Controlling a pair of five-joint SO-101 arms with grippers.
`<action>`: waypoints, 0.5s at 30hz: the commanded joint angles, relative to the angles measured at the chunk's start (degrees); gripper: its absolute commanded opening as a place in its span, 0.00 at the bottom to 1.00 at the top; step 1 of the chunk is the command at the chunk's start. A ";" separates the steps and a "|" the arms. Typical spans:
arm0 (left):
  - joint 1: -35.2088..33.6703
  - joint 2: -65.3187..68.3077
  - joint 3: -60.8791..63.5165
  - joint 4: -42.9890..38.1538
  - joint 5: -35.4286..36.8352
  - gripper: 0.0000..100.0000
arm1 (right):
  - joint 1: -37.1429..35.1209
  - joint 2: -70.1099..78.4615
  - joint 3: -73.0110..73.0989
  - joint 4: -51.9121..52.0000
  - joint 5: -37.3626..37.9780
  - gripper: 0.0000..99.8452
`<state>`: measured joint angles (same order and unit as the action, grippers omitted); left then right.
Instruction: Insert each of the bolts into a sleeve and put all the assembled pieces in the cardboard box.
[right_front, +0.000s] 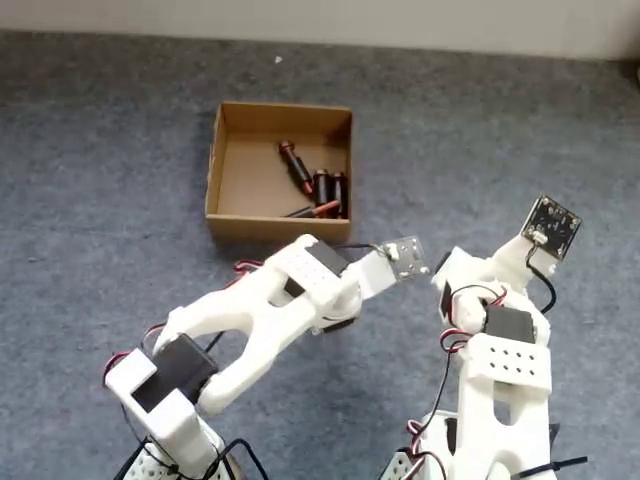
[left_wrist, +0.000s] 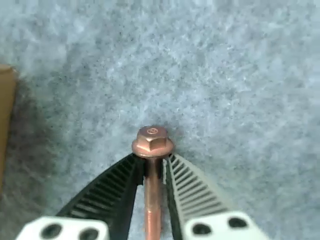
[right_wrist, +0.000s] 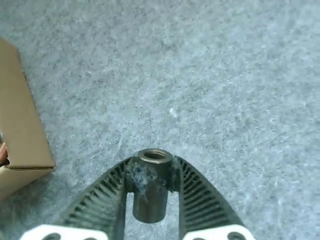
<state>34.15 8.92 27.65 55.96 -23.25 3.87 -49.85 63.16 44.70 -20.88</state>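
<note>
I note the left end effector (left_wrist: 152, 162) clamping a bolt (left_wrist: 152, 145), the right end effector (right_wrist: 152, 170) gripping a sleeve (right_wrist: 151, 192). Overhead, assembled pieces (right_front: 322, 187) lie in the cardboard box (right_front: 250, 175).

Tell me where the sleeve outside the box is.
The sleeve sits clamped in the right tool, held over the grey carpet, with the cardboard box close beside it in the right wrist view.

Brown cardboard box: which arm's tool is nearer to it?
Left. The left tool sits just off the front wall of the brown cardboard box, by its right corner; the right tool is farther out to that side.
</note>
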 joint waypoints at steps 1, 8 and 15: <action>-0.31 -4.79 -1.36 -0.44 0.09 0.00 | 0.31 -1.98 -0.57 -1.45 0.70 0.01; -1.54 -25.01 8.92 -1.05 6.33 0.00 | 0.04 -2.07 -0.57 -1.45 0.70 0.01; -6.90 -49.36 24.92 -12.13 13.19 0.00 | -3.82 -2.24 -0.48 -1.54 0.79 0.01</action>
<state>29.41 -29.49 48.04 49.10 -12.70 3.08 -49.85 63.16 44.70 -20.88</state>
